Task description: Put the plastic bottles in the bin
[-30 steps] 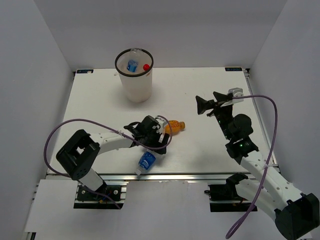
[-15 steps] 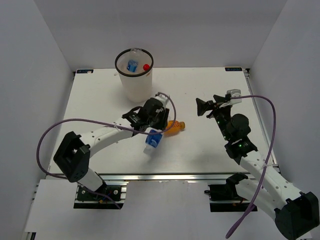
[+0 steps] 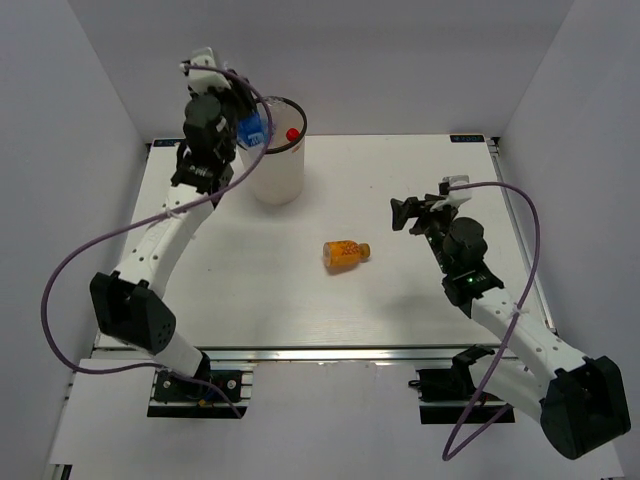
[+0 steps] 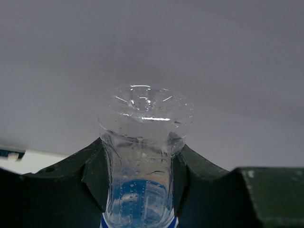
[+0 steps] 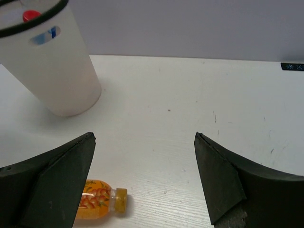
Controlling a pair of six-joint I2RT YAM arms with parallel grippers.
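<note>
On my left, the left end effector (image 4: 139, 162) is clamped on a clear blue-labelled bottle (image 3: 251, 129), held up above the left rim of the white bin (image 3: 272, 178); a red cap (image 3: 292, 134) shows inside. An orange bottle (image 3: 346, 253) lies on its side mid-surface (image 3: 240, 270). The right end effector (image 5: 144, 137) hovers nearby, fingers apart, empty.

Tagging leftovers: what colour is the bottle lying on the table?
It is an orange bottle; clearest in the right wrist view.

The white table (image 3: 420, 180) carries the bin (image 3: 273, 178), standing upright, and one orange bottle (image 3: 346, 253) lying on its side, well apart from the bin, right of it and nearer the front edge.
</note>
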